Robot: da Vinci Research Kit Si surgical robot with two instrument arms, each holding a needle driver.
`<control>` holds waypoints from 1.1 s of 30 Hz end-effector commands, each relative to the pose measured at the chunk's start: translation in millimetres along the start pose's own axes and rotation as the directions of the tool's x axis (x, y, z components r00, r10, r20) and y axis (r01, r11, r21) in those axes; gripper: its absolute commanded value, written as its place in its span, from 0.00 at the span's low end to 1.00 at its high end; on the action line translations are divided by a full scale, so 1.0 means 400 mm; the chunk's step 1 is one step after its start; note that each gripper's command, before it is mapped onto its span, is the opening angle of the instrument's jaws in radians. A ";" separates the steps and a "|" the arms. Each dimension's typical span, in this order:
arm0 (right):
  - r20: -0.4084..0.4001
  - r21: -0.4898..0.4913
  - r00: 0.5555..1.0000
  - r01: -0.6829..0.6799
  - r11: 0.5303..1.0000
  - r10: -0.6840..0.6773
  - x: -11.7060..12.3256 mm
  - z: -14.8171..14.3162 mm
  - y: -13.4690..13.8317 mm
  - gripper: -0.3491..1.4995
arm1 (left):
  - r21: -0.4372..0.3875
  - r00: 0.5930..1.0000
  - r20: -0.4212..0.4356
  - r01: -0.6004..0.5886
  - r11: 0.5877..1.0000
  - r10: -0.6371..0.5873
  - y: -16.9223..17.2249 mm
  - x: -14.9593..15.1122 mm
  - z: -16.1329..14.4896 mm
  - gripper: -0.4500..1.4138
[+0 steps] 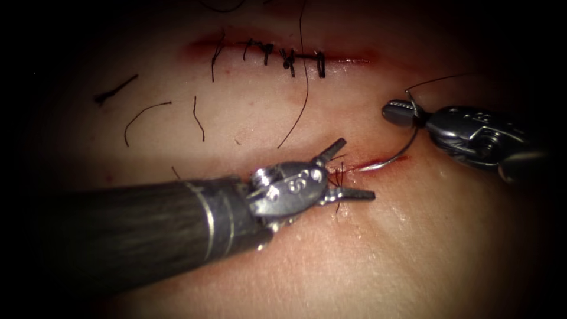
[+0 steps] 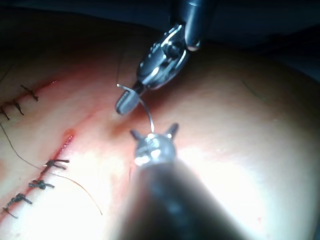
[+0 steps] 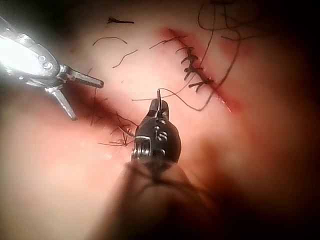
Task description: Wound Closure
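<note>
The needle point(image 1: 397, 155) is being held by the right tool point(image 1: 397, 112) near its thread end, with the fingers point(image 1: 401, 106) closed on it. From the grip, the curve is being carried down and to the left, and its tip is lying at the right end of the near cut point(image 1: 378, 162), at the red edge; whether the tip is in the tissue point(image 1: 413, 248) cannot be told. The thread point(image 1: 440, 78) is being trailed from the needle's held end, up and to the right.

The left tool point(image 1: 348, 170) is being kept over the near cut, just left of the needle tip, with its fingers point(image 1: 332, 150) spread wide and nothing being held. One finger is pointing to the far right and the other to the right, with short dark thread ends point(image 1: 339, 177) lying between them on the cut.

On the far side of the tissue, the far cut point(image 1: 283, 56) is being held shut by a row of dark stitches point(image 1: 289, 60). A long thread point(image 1: 304, 88) is running across it toward the near side. Cut ends point(image 1: 144, 115) are lying loose on the tissue to the left.
</note>
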 end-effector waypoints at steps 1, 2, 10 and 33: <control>-0.040 0.114 0.999 0.033 0.993 -0.028 -0.0015 0.0026 -0.0028 0.00 | -0.038 0.999 -0.011 0.048 0.998 -0.048 -0.0014 -0.0008 0.0004 0.67; -0.057 0.158 0.998 0.048 0.986 -0.040 -0.0015 0.0028 -0.0034 0.00 | -0.062 0.997 -0.012 0.075 0.995 -0.076 -0.0022 -0.0009 -0.0002 0.67; -0.172 0.426 0.983 0.133 0.895 -0.064 0.0008 0.0055 -0.0077 0.00 | -0.253 0.978 0.021 0.207 0.945 -0.208 -0.0079 -0.0073 -0.0001 0.67; -0.420 0.580 0.898 0.377 0.722 -0.132 0.0034 0.0117 -0.0146 0.00 | -0.390 0.953 0.111 0.302 0.870 -0.282 -0.0115 -0.0126 0.0051 0.60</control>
